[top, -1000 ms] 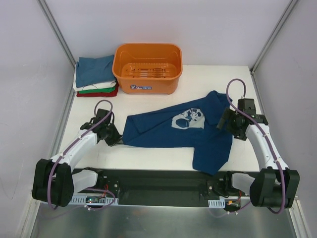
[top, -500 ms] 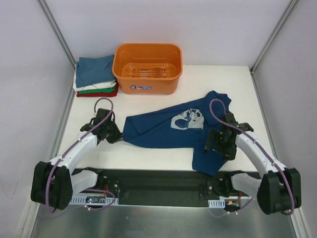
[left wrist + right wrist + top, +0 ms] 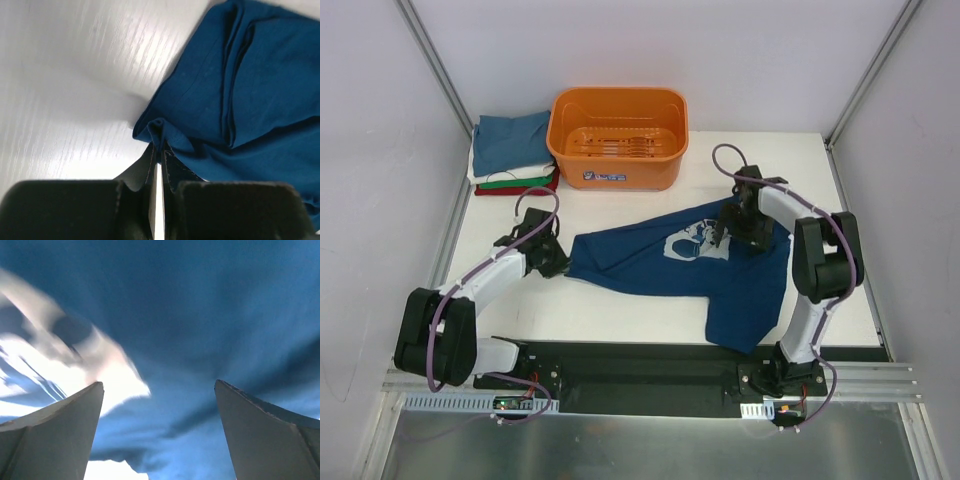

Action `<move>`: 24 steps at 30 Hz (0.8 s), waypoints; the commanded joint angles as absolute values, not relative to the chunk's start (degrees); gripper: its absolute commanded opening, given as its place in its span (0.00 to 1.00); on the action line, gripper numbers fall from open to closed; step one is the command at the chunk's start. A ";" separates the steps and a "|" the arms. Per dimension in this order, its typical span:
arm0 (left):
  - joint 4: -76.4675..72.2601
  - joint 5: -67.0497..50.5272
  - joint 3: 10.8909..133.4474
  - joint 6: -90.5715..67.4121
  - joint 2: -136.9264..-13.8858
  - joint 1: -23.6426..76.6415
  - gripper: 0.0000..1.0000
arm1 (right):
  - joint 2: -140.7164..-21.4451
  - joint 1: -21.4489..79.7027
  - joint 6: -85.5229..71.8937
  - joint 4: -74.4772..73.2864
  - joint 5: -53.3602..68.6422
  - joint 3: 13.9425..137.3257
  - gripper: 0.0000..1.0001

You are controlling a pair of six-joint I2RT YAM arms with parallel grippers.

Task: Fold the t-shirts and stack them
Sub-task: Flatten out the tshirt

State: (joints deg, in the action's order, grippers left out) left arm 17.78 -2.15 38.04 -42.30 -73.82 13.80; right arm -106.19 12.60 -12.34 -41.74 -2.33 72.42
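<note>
We are working with two arms on the white bench [image 3: 620,318]. Our left hand [image 3: 159,152] is pinching the crumpled left edge of the one dark navy t-shirt [image 3: 650,268], its two fingers pressed together on a small fold of cloth, left of centre in the overhead frame. Our right hand [image 3: 728,224] is hovering over the upper right part of that same shirt, just beside its single white print [image 3: 700,243]. Both of its fingers [image 3: 60,435] are standing wide apart with nothing gripped between them. We cannot tell whether the tips are touching the cloth, as the wrist view is blurred.

The navy shirt is lying unfolded and rumpled across the middle of the bench, with one part trailing toward the lower right, near the bench's front edge.

In the upper left, a stack of four folded t-shirts [image 3: 510,150] is sitting: teal-blue on top, then white, green and red beneath. Just to its right, one orange basket [image 3: 618,135] is standing at the back of the bench.
</note>
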 commanded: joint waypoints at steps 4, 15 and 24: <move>13.54 0.09 44.38 -39.82 -78.22 13.01 0.00 | -110.30 7.91 -8.35 -40.25 2.08 84.72 0.98; 13.10 -3.43 41.75 -39.46 -75.50 13.01 0.00 | -79.64 13.18 -14.67 -47.10 -4.30 51.88 0.97; 12.92 -3.78 42.18 -39.73 -76.99 13.09 0.00 | -89.72 14.42 -15.91 -42.19 -3.16 51.32 0.97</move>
